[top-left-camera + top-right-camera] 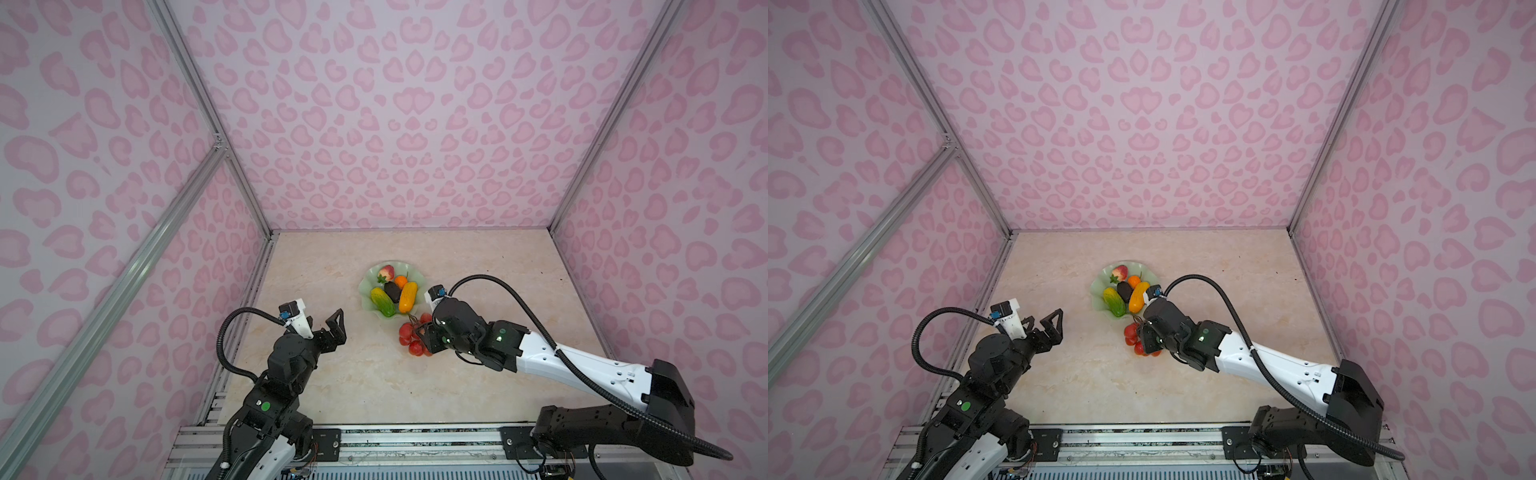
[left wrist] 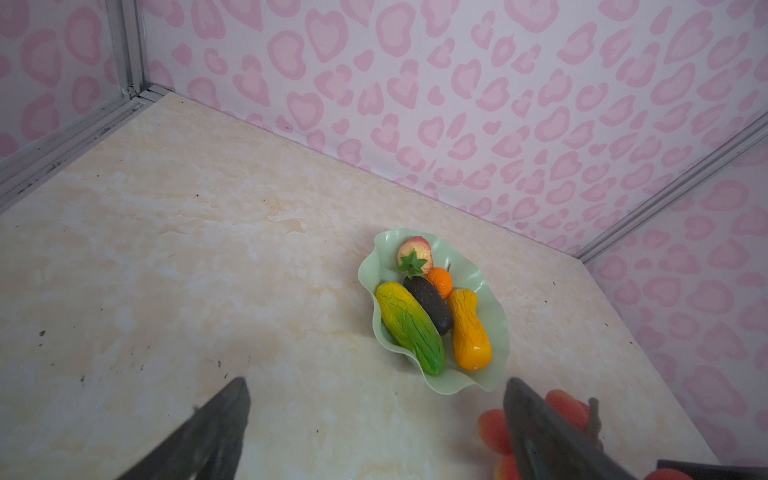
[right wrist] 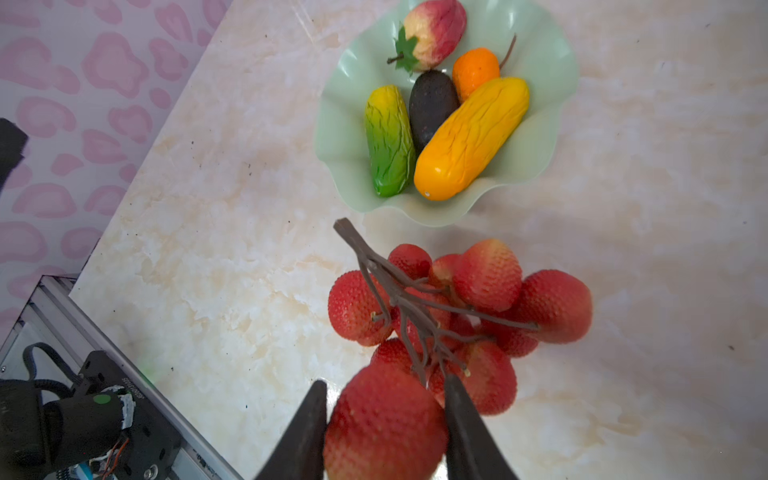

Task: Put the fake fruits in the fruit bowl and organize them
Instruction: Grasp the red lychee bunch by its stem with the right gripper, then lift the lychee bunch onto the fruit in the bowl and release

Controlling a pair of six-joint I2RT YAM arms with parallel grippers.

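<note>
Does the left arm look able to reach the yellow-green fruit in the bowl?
Probably yes: bare table lies between the open left tool and the yellow-green fruit; the right tool grips the berry bunch.

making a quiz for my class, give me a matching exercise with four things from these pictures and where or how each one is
Things
1 strawberry
2 berry bunch
3 dark fruit
4 left tool

Places or states
A outside the bowl, one berry gripped by the right tool
B open, holding nothing
C in the bowl, at its far edge in both top views
D between the green fruit and the orange-yellow fruit

Pairs: 1-C, 2-A, 3-D, 4-B
</note>
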